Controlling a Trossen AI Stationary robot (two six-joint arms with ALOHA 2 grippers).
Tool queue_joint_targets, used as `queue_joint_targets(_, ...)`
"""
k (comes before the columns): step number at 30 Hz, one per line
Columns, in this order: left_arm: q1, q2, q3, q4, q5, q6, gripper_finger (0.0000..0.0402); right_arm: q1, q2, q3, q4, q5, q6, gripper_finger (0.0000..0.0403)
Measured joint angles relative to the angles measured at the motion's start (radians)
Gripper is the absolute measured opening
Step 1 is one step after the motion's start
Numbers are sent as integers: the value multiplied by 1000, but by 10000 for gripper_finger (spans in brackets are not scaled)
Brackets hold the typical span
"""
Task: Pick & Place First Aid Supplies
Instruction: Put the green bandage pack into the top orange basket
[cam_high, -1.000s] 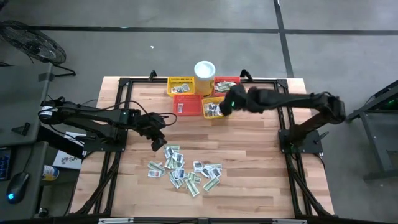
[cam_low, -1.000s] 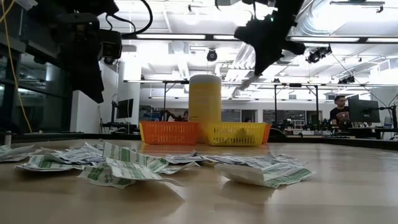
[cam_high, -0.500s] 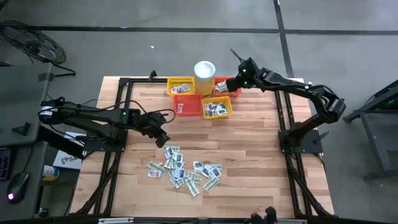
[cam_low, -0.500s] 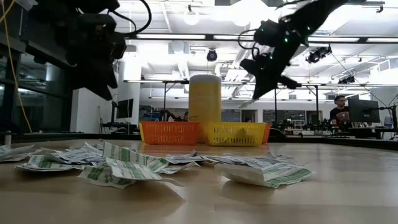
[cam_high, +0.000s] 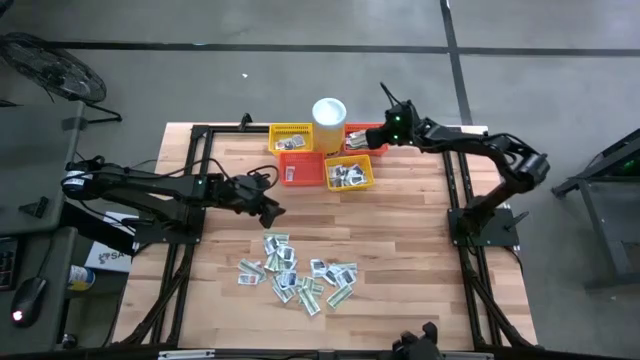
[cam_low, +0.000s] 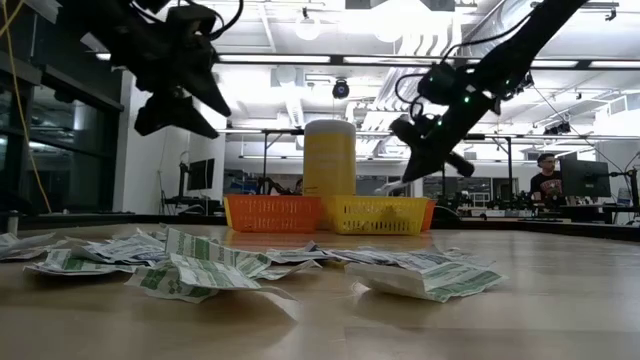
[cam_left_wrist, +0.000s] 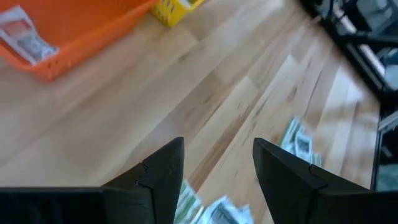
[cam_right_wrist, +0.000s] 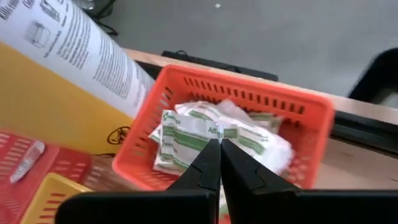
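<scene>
Several white and green first aid sachets (cam_high: 296, 275) lie in a loose pile on the near middle of the wooden table. More sachets lie in the baskets at the far edge. My right gripper (cam_high: 383, 131) hangs over the far red basket (cam_high: 360, 128), shut on one sachet (cam_right_wrist: 186, 140). My left gripper (cam_high: 269, 209) hovers open between the pile and the baskets, with nothing between its fingers (cam_left_wrist: 161, 174). My right gripper pinches a white sachet with green print at one edge (cam_right_wrist: 204, 142) between its two fingertips. The fingers slant down toward the table's left. The sachet is lifted clear and sticks out ahead of the fingertips, above the sachets lying in the red basket (cam_right_wrist: 311, 112).
A tall yellow tub with a white lid (cam_high: 329, 112) stands at the far edge between a yellow basket (cam_high: 290, 137) and the red one. An orange basket (cam_high: 300, 169) and a second yellow basket (cam_high: 349, 173) sit just nearer. Black frame rails run along both table sides.
My right gripper, shut throughout, has swung from above the nearer yellow basket toward the table's far right, come down over the red basket and turned at the wrist. My left gripper has risen a little and tipped up toward level, still open.
</scene>
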Motion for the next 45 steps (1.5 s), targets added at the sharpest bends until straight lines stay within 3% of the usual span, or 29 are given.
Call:
queue_joint_targets(6, 0, 0, 0, 39, -30, -10, 191, -1, 86, 0, 60, -14, -4, 0)
queue_joint_targets(16, 0, 0, 0, 40, -53, -56, 191, -29, 108, 0, 66, 29, -45, 0)
queue_joint_targets(30, 0, 0, 0, 39, -93, -71, 191, -47, 140, 1, 60, -82, -111, 6)
queue_joint_targets(33, 0, 0, 0, 39, -87, -71, 191, -50, 140, 1, 67, -115, -115, 34)
queue_joint_targets(45, 0, -61, 0, -42, -29, -42, 191, -106, 131, 89, -1, -238, -74, 210)
